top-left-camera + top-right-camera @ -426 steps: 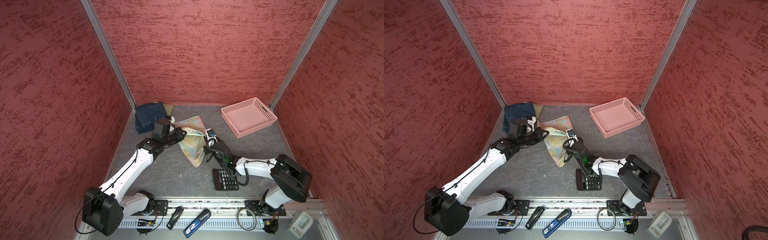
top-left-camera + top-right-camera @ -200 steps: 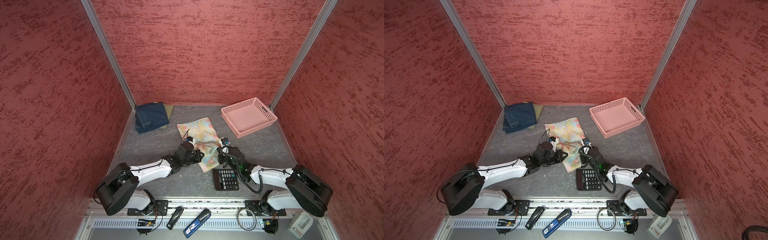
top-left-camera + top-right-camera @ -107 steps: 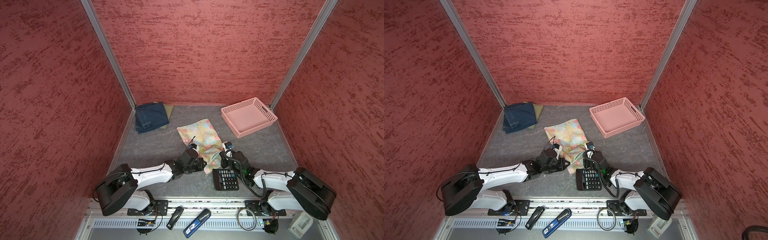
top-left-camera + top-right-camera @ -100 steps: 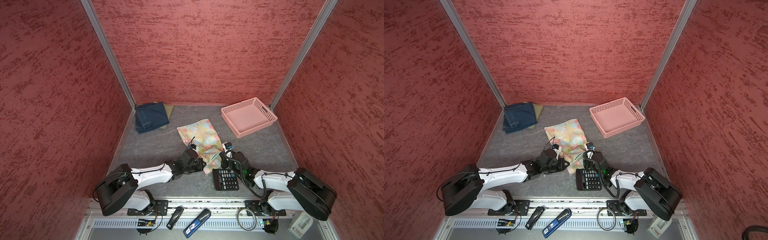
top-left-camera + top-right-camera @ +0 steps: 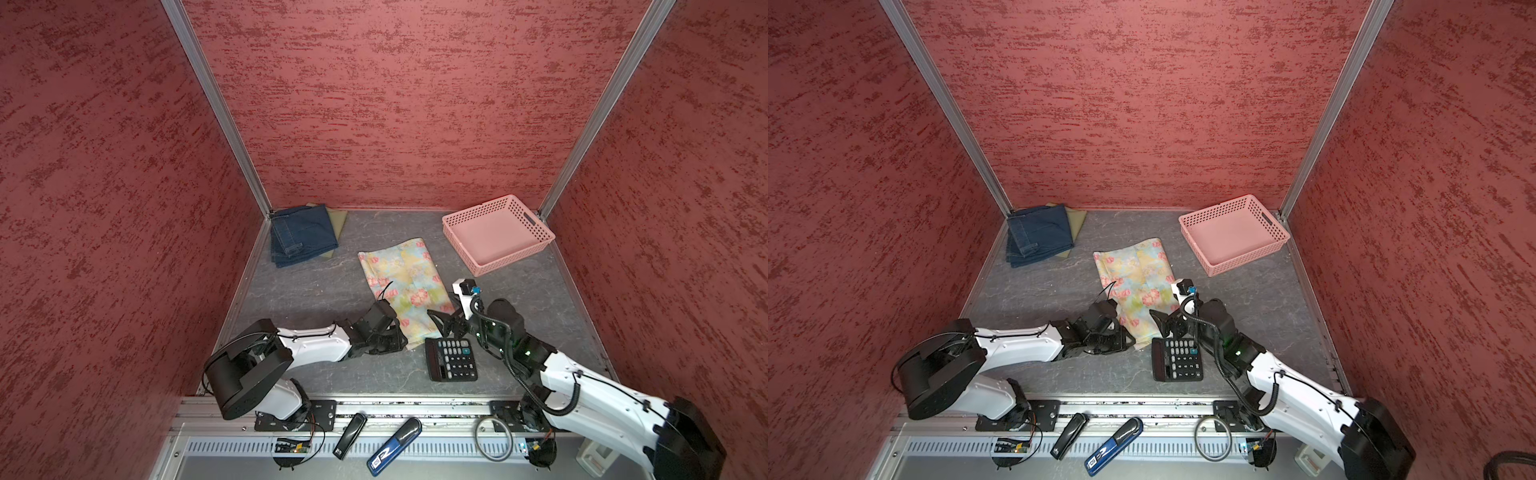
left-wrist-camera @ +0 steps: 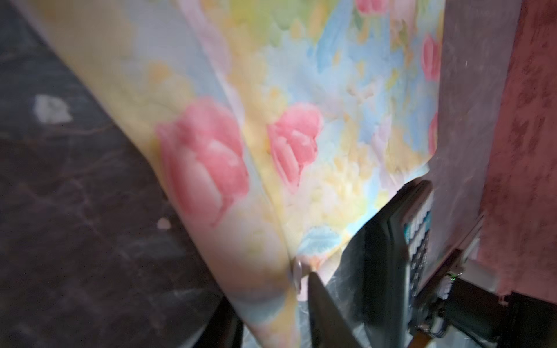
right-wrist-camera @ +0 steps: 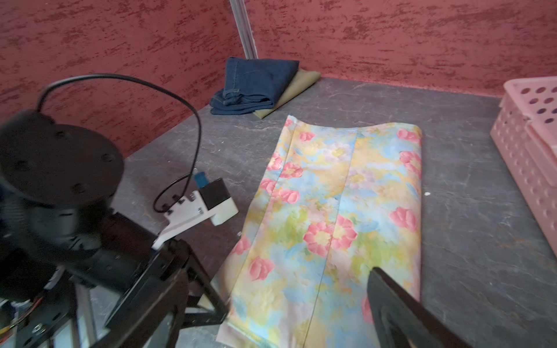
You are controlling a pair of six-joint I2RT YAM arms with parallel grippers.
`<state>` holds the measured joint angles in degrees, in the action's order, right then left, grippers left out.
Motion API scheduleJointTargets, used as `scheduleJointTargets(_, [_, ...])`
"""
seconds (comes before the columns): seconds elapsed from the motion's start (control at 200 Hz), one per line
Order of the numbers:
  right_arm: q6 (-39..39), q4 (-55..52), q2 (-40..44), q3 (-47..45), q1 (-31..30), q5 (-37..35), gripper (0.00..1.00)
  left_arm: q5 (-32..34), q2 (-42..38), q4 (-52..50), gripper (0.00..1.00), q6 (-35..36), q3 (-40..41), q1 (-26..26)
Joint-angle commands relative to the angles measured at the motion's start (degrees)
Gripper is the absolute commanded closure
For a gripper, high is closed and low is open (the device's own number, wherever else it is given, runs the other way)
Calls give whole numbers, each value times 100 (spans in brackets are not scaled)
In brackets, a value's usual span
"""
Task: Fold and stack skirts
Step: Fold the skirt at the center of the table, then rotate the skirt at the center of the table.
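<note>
The pastel floral skirt [image 5: 405, 286] [image 5: 1138, 282] lies flat as a long folded strip in the middle of the table. My left gripper [image 5: 395, 332] [image 6: 271, 325] sits low at its near left corner, jaws apart, the hem loose between them. At the near right corner my right gripper [image 5: 442, 322] [image 7: 275, 313] stands wide open well above the cloth, holding nothing. The folded denim skirt [image 5: 301, 235] [image 7: 256, 81] rests on the olive-green skirt [image 5: 337, 218] [image 7: 301, 81] in the back left corner.
A black calculator [image 5: 452, 358] [image 5: 1177, 359] lies just in front of the floral skirt's near edge, beside my right arm. The pink basket [image 5: 515, 257] [image 7: 530, 150] stands at the back right. Small tools lie on the front rail.
Both grippers carried the floral skirt's edge from the back towards the front and laid it flat. Both have since opened and let go of it.
</note>
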<state>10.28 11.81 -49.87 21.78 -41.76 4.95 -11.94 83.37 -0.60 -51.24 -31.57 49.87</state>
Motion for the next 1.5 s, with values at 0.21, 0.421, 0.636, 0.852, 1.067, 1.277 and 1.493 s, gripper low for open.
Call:
scheduleJointTargets(0.21, [1339,-1036,-992,995,978,419,7,409,-1202,-1110,1,557,-347,-243])
scheduleJointTargets(0.421, [1717,-1619,-1936,1506,1514,719,8,442,-1696,-1975,0,800,-752,-1588])
scheduleJointTargets(0.636, [1679,-1483,-2777,1908,1782,882,9,480,-378,-1839,2,1177,-1933,-2402])
scheduleJointTargets(0.852, [1544,-1348,-3829,2355,1947,1096,11,352,1350,-2070,4,1649,-3419,-2623])
scheduleJointTargets(1.067, [1432,-1234,-4576,2728,1987,1241,18,125,2569,-2146,5,2050,-4451,-2752])
scheduleJointTargets(1.277, [1385,-1194,-4979,2946,1992,1604,28,-111,3211,-2165,6,2015,-4908,-2976])
scheduleJointTargets(1.493, [1080,-1240,-5493,3435,1974,2105,38,-19,3251,-2452,10,2101,-4865,-3078])
